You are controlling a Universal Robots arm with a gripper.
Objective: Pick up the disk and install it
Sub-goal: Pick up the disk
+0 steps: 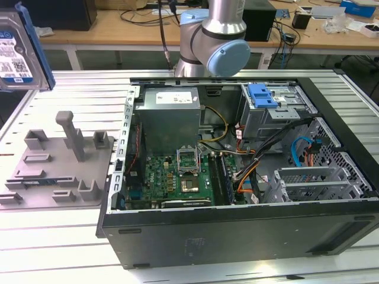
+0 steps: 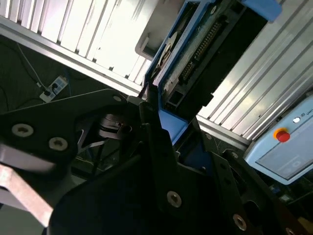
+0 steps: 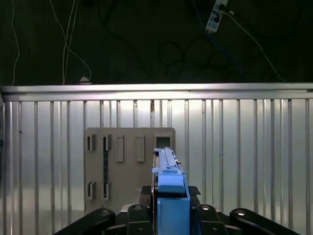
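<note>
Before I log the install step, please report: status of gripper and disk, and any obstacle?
Gripper shut on disk. Held in the air above grey fixture. Computer case open, cables lying inside.

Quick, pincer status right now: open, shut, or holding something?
Pincer: closed, holding the disk.

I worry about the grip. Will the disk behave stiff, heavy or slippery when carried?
The disk looks rigid: metal body, so probably no bending, and likely heavy for its size. Its blue plastic rail, held between the jaws, may be smooth, so it could slip.
</note>
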